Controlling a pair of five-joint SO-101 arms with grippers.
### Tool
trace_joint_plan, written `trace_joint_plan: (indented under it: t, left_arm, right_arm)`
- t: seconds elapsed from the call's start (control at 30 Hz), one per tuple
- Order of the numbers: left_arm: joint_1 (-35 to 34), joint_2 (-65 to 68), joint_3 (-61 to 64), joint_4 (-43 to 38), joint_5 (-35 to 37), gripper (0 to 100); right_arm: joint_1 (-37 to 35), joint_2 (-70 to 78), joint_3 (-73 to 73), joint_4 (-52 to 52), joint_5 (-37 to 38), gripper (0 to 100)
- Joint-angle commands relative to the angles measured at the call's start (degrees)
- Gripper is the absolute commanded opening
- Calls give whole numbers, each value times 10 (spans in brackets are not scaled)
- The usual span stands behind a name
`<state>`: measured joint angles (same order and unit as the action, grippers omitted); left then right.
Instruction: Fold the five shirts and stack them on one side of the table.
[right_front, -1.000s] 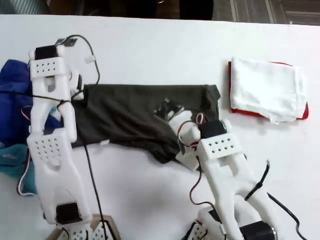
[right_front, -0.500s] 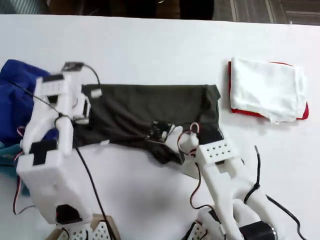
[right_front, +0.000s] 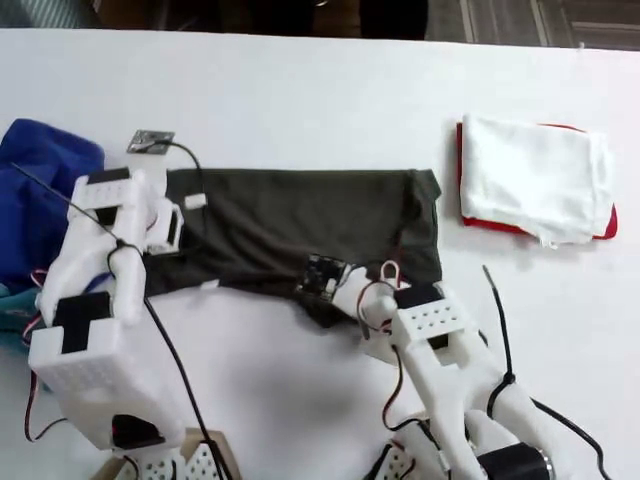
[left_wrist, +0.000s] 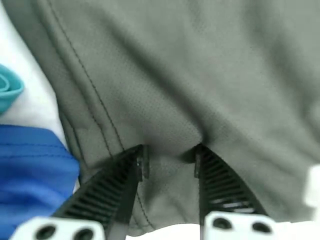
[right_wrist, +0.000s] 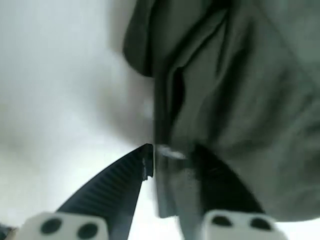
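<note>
A dark olive shirt (right_front: 300, 215) lies spread across the middle of the white table (right_front: 300, 90). My left gripper (right_front: 168, 232) is at its left end. In the left wrist view the left gripper (left_wrist: 170, 159) stands open by a narrow gap, its tips pressed onto the puckered shirt (left_wrist: 200, 75). My right gripper (right_front: 338, 298) is at the shirt's near edge, right of centre. Up close the right gripper (right_wrist: 172, 160) is open, with the hem of the shirt (right_wrist: 240, 75) running between its fingers.
A folded white shirt (right_front: 535, 175) rests on a folded red shirt (right_front: 500, 228) at the right side. A crumpled blue shirt (right_front: 40, 180) and a teal shirt (right_front: 8, 305) lie at the left edge, beside the left arm. Bare table stretches along the far side.
The left arm drew back toward the near side, onto the shirt's left end. The right gripper moved from the shirt's middle to its near edge. The shirt itself stayed put.
</note>
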<state>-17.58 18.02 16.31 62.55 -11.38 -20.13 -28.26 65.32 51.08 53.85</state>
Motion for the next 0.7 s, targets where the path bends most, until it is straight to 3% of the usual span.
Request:
trace_joint_plan:
  t: [0.0,0.33,0.43,0.67]
  left_arm:
    - [9,1,7,-4,-5,172]
    - [8,1,11,-4,-5,172]
    - [8,1,11,-4,-5,172]
    - [8,2,12,-4,-4,172]
  right_arm:
    - [7,-18,1,-25,4,36]
    - [80,-20,-33,-48,7,19]
    - [99,-20,-71,-40,39,19]
    - [104,-18,-162,-51,53,19]
